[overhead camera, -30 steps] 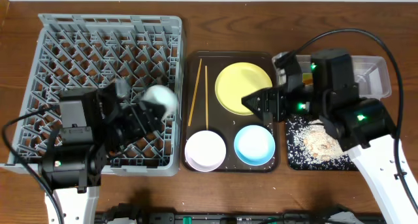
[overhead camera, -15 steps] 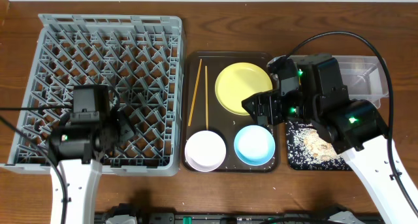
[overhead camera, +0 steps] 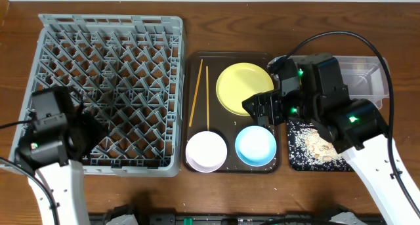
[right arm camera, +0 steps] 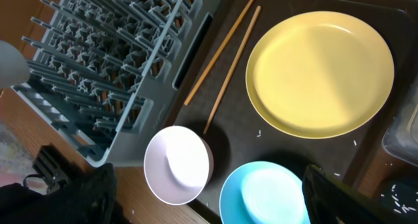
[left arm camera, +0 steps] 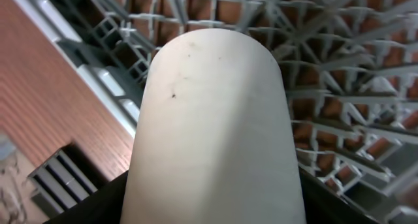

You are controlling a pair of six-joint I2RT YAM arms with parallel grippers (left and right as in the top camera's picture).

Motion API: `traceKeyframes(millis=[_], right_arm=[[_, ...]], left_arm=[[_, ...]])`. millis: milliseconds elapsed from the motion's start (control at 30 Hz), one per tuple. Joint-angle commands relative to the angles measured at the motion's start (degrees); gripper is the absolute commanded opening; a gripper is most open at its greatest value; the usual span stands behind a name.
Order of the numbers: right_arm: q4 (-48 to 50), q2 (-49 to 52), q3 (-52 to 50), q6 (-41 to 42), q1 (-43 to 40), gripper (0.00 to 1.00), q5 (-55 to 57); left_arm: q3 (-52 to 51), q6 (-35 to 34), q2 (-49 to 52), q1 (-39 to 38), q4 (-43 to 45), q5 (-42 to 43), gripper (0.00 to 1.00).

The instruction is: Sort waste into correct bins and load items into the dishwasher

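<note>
My left gripper (left arm camera: pixel 210 211) is shut on the small white cup (left arm camera: pixel 212 132), which fills the left wrist view above the edge of the grey dish rack (left arm camera: pixel 339 74). From overhead the left arm (overhead camera: pixel 52 126) covers the rack's (overhead camera: pixel 111 61) front left corner and hides the cup. My right gripper (overhead camera: pixel 259 107) is open and empty. It hovers between the yellow plate (overhead camera: pixel 244 87) and the light blue bowl (overhead camera: pixel 256 146). The white-pink bowl (overhead camera: pixel 206 151) and two chopsticks (overhead camera: pixel 200 94) lie close by. The right wrist view shows the plate (right arm camera: pixel 320 70), both bowls (right arm camera: pixel 177 165) (right arm camera: pixel 264 198) and the chopsticks (right arm camera: pixel 228 61).
The dishes sit on a dark brown serving tray (overhead camera: pixel 230 167). The black tray (overhead camera: pixel 298 156) with pale food scraps (overhead camera: pixel 321 143) lies under my right arm. The clear tub (overhead camera: pixel 367 81) stands behind it. The wrapper and tissue are out of sight.
My left arm has swung left across the rack to its front left corner, carrying the cup. My right arm has barely moved.
</note>
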Motion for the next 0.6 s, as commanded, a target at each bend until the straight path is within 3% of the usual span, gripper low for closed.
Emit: traceKeyframes(millis=[0,567], right_arm=[[-0.7,0.7,0.3,-1.0,0.5,0.89,0.3],[-3.0,0.7,0.3,-1.4,0.5,0.89,0.3]], left_arm=[[-1.0,0.8,3.6,4.1,0.1,-0.5,0.69],[-1.1,1.4,11.4,12.7,2.3,3.2,0.69]])
